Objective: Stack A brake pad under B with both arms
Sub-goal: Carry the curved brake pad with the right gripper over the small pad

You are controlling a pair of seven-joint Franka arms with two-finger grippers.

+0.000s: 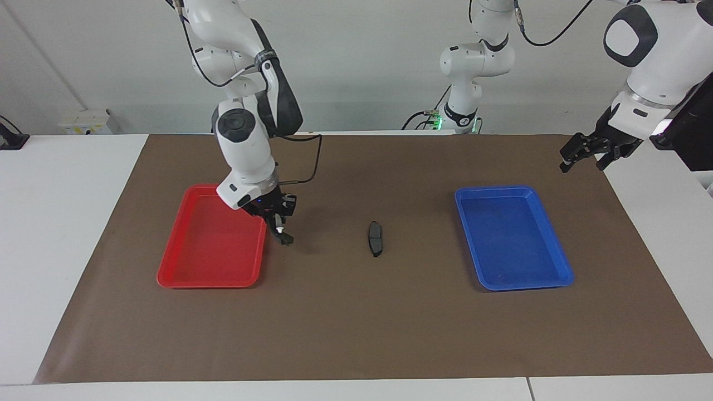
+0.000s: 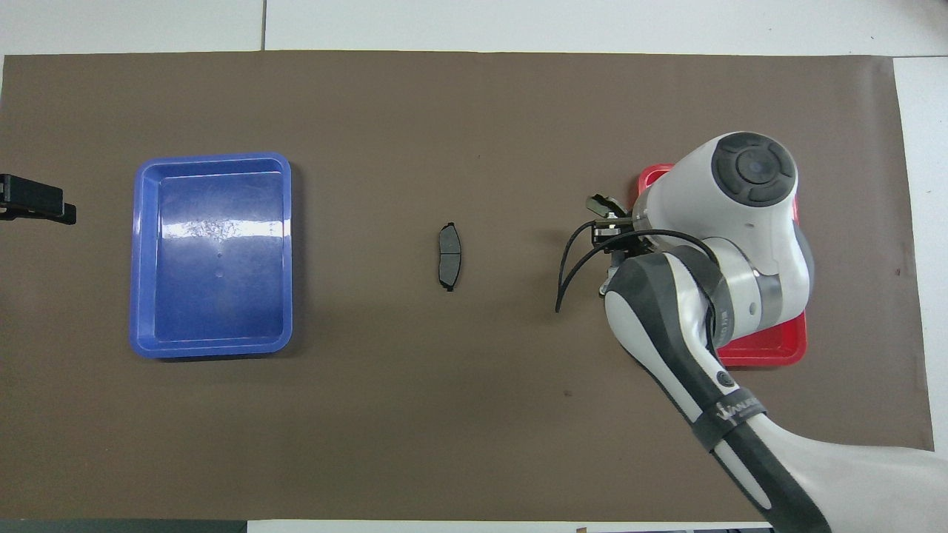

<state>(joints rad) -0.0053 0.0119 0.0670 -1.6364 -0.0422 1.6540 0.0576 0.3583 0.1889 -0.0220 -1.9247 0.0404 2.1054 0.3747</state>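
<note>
Pad (image 1: 375,238) lies between two trays (image 1: 211,284).

Both views are bright and evenly lit from above. Shadows are soft and short: a faint dark patch lies on the mat (image 1: 356,334) just beside the right arm (image 1: 245,145), on its side toward the pad (image 1: 375,238), and a thin shadow rims the blue tray (image 2: 213,348). The blue tray's floor carries a broad white glare band near its edge farthest from the robots in the overhead view. Focus is sharp throughout; the mat's edges bow slightly toward the frame corners.
</note>
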